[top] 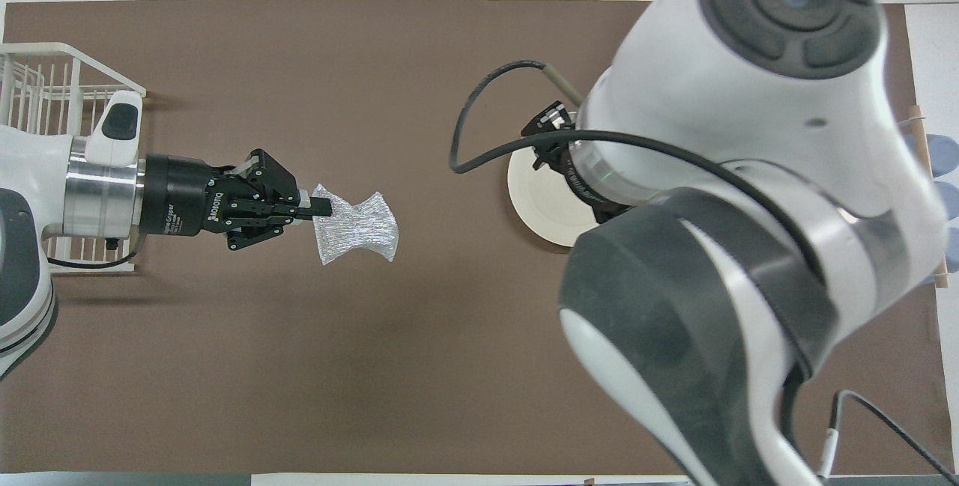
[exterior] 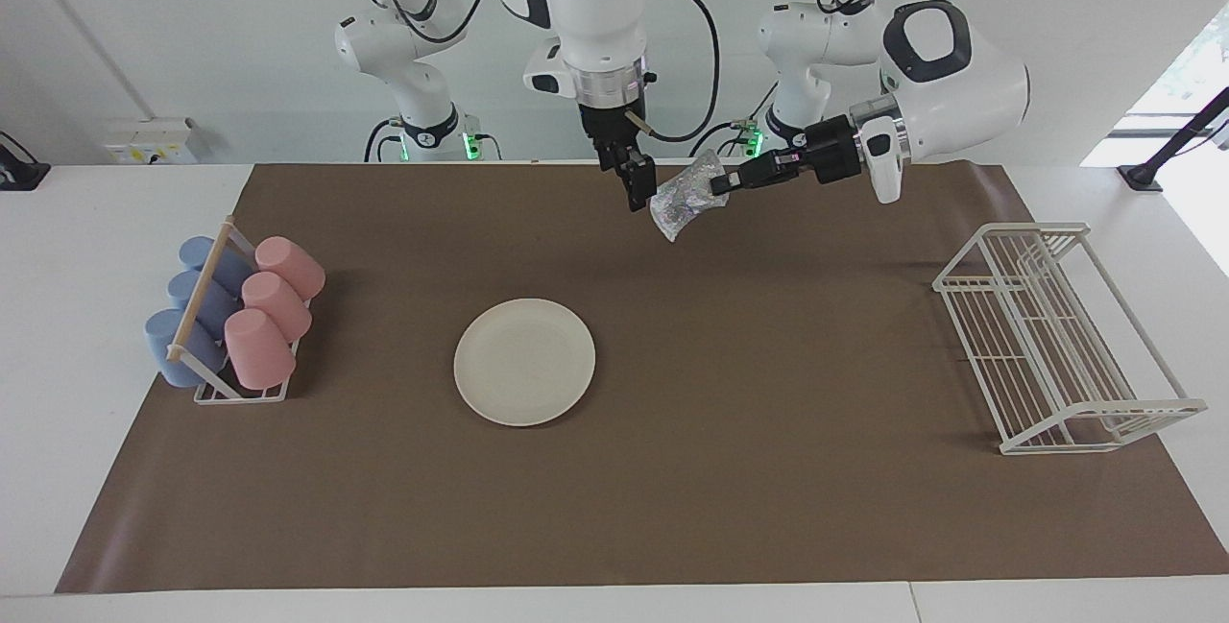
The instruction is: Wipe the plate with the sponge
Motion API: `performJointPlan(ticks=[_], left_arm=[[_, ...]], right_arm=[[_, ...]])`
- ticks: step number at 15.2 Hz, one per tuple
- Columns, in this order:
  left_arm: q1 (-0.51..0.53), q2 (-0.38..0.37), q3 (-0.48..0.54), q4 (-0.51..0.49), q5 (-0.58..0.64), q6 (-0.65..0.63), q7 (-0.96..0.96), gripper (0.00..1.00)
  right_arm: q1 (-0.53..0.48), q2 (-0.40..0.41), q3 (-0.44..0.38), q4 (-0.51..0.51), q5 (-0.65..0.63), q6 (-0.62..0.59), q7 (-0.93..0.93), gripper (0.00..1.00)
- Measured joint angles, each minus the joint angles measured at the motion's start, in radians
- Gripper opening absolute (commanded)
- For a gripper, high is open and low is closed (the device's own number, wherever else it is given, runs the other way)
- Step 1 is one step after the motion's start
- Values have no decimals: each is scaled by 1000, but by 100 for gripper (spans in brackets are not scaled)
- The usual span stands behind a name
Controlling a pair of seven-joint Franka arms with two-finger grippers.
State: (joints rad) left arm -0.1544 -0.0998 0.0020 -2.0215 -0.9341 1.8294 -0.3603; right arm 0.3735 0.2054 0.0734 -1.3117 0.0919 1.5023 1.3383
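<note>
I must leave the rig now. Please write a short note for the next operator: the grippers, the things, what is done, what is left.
Left gripper: shut on the sponge, in the air over the mat.
Right gripper: open, holding nothing, in the air beside the sponge.
Plate: flat on the mat, nothing on it.
Done: the sponge is lifted and is in the left gripper alone.
Left: put the sponge in the dish rack.
</note>
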Motion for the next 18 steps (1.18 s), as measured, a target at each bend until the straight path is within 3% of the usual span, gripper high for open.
performJointPlan(ticks=[8, 13, 18], left_arm=[[55, 40, 3, 104, 587, 1, -44, 0], [48, 82, -12, 185, 1004, -42, -44, 0], [-23, 142, -18, 254, 1478, -122, -49, 0]], right_arm=[[-306, -54, -7, -5, -18, -123, -760, 100], [-328, -79, -9, -5, -120, -131, -1083, 100], [-266, -105, -141, -40, -122, -130, -1252, 100]])
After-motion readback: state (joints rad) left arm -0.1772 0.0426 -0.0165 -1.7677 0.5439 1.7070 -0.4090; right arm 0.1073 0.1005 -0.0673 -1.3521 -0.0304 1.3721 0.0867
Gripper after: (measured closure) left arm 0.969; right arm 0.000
